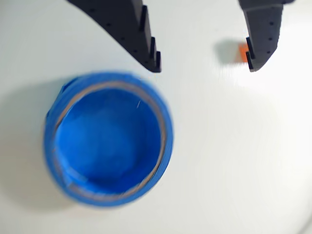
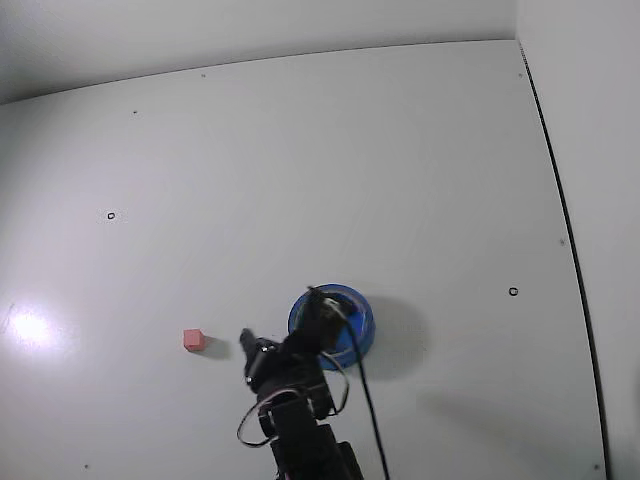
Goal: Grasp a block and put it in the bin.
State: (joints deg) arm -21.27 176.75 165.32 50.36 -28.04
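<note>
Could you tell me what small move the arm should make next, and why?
Probably swing the open end effector toward the block, then lower. In the wrist view the block peeks from behind one finger rather than sitting between them, and the bin holds nothing.

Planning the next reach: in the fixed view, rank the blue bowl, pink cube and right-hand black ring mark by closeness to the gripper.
1. Blue bowl, right of the open gripper, under one finger.
2. Pink cube, left, clear of the fingers.
3. Black ring mark, far right.
</note>
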